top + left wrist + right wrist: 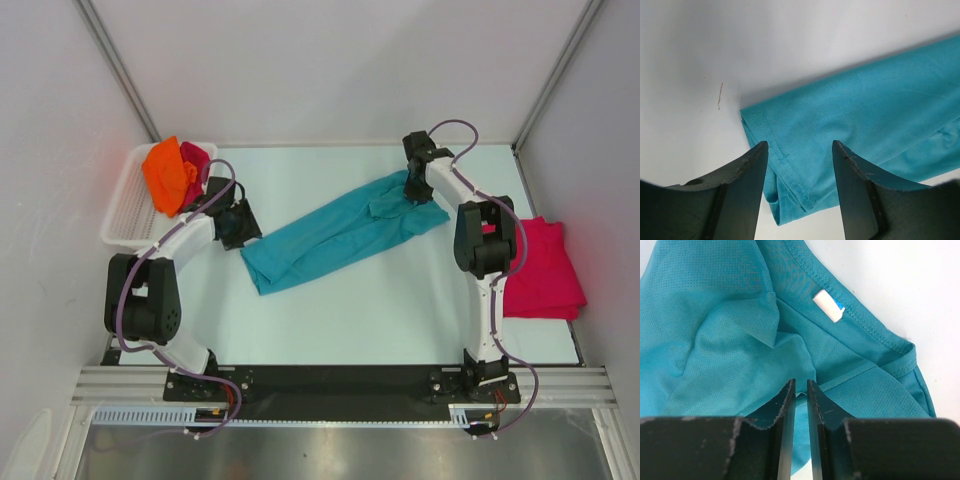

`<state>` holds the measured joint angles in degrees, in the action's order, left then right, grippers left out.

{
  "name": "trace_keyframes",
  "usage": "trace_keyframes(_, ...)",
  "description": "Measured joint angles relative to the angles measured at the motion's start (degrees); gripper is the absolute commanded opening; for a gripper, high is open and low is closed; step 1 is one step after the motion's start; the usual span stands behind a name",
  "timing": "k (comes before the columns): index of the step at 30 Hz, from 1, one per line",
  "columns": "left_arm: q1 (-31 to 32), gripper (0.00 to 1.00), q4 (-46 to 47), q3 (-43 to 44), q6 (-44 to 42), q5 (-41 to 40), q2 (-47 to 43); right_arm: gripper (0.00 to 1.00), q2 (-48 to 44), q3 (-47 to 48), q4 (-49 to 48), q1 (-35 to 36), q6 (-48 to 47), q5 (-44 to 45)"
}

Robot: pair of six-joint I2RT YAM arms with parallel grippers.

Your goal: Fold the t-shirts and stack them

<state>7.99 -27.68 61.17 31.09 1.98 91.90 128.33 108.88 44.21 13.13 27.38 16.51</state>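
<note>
A teal t-shirt lies folded into a long strip, running diagonally across the white table. My left gripper is at its lower-left end. In the left wrist view that gripper stands open, its fingers either side of the hemmed corner, not touching it. At the far collar end my right gripper is shut on a pinch of teal cloth just below the collar, near the white label. A crimson-pink t-shirt lies folded at the right. An orange t-shirt and another crimson-pink t-shirt hang bunched in the basket.
The white slatted basket stands at the far left, close behind the left arm. White walls with metal posts close in the table on three sides. The right arm's upper link partly covers the folded crimson shirt's left edge.
</note>
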Motion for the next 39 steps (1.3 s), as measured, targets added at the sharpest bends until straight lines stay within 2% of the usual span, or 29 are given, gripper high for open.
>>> trace_keyframes(6, 0.0, 0.59, 0.02, 0.0, -0.11, 0.02, 0.0, 0.23, 0.0, 0.0, 0.02, 0.0, 0.2, 0.0)
trace_keyframes(11, 0.0, 0.59, 0.04, 0.0, -0.11, 0.24, 0.0, 0.35, -0.26, -1.03, -0.22, 0.15, 1.03, 0.0)
trace_keyframes(17, 0.0, 0.59, 0.07, 0.0, -0.11, 0.26, 0.0, 0.34, -0.85, -3.65, -0.66, 0.31, 1.11, -0.04)
trace_keyframes(19, 0.0, 0.59, 0.07, 0.0, -0.13, 0.26, 0.0, 0.32, -0.85, -3.78, -0.76, 0.33, 1.11, -0.11)
trace_keyframes(23, -0.02, 0.59, 0.07, 0.0, -0.13, 0.26, -0.04, 0.0, -0.85, -3.78, -1.29, 0.44, 1.11, -0.44)
trace_keyframes(29, -0.02, 0.59, 0.07, 0.0, -0.15, 0.26, -0.07, 0.0, -0.85, -3.54, -1.42, 0.76, 1.05, 0.68)
trace_keyframes(39, -0.02, 0.59, 0.09, 0.0, -0.15, 0.35, -0.07, 0.0, -1.9, -3.89, -1.53, 1.51, 1.68, 8.57)
